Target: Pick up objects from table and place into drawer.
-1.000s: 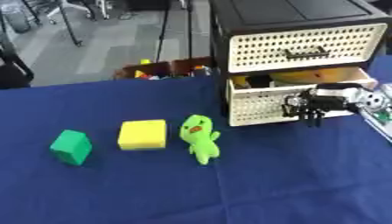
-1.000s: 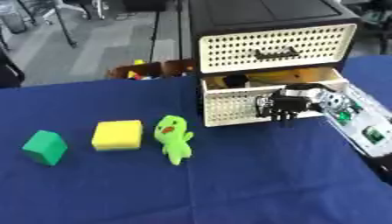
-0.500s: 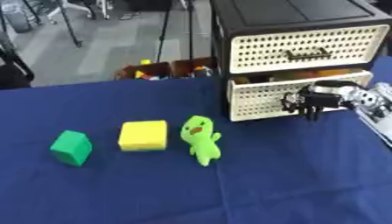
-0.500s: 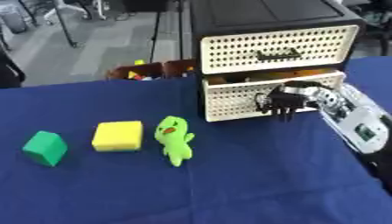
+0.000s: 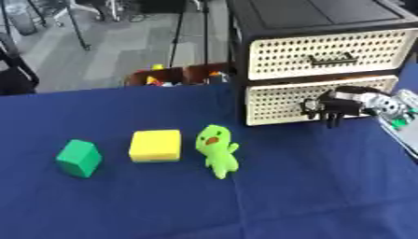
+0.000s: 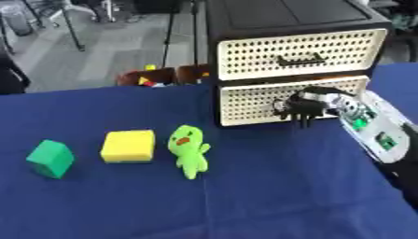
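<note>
**Pressing against the lower drawer front**

Reaching in from the right edge, the right hand (image 6: 303, 106) is sitting against the front of the lower drawer (image 6: 253, 100) of the black cabinet (image 6: 282, 18), which is standing at the far right of the blue table (image 5: 245, 200). Its dark fingers (image 5: 330, 112) are pointing downward over the drawer's perforated cream panel, about where a handle would be; whether they are curling round anything or only touching the panel cannot be told. The lower drawer is lying nearly flush with the cabinet face. The upper drawer (image 5: 326, 51) is sitting closed, showing its dark handle (image 5: 331, 59).

Three things are lying in a row on the cloth, well apart from the cabinet. The green block (image 5: 79, 158) is resting farthest left, the yellow block (image 5: 155, 145) is sitting in the middle, and the green plush toy (image 5: 217, 149) is lying just to its right, head toward the far side. None is touching another.

Beyond the table's far edge, a brown box (image 5: 176, 76) with small coloured items is standing on the floor.
</note>
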{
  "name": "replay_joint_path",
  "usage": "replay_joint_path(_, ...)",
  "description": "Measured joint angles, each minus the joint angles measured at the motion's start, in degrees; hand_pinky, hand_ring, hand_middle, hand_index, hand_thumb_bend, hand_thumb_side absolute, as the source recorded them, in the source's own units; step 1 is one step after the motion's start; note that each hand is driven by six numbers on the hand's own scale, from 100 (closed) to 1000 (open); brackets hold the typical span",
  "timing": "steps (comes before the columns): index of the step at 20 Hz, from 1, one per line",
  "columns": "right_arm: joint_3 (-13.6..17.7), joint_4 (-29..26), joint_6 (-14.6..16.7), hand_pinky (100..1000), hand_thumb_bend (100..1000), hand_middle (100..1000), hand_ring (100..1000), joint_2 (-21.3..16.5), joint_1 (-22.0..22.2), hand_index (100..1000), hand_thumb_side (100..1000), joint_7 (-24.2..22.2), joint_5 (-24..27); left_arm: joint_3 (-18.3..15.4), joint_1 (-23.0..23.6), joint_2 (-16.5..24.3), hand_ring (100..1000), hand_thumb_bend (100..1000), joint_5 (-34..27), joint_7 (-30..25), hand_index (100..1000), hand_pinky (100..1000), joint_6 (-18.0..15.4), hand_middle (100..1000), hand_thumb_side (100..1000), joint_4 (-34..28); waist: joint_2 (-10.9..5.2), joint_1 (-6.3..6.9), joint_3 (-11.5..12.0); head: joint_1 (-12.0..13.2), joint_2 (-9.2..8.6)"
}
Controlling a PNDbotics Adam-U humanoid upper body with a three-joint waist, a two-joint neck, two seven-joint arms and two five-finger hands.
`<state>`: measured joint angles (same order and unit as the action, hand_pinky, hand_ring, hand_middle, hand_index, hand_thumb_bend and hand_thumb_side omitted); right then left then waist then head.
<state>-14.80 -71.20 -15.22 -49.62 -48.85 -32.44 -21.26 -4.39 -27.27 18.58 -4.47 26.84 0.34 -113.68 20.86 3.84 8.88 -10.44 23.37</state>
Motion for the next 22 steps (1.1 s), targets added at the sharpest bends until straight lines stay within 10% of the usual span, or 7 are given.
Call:
replay_joint_path(12, 0.22, 0.76, 1.50, 660, 100, 841, 845, 0.10, -0.26, 856, 1000, -0.67, -1.65, 0.01, 0.00, -0.46, 580, 598, -0.05, -0.45, 826, 479, 0.06, 512, 823, 0.00, 0.29, -0.18, 0.41, -0.43, -0.80)
replay_joint_path(22, 0.08, -12.39, -1.35, 622, 100, 766, 805, -3.86, 8.01, 830, 1000, -2.91, -0.34, 0.03, 0.39, -0.46, 583, 602, -0.05, -0.89, 826, 482, 0.07, 514, 822, 0.00, -1.27, 0.22, -1.62, 0.38, 0.24)
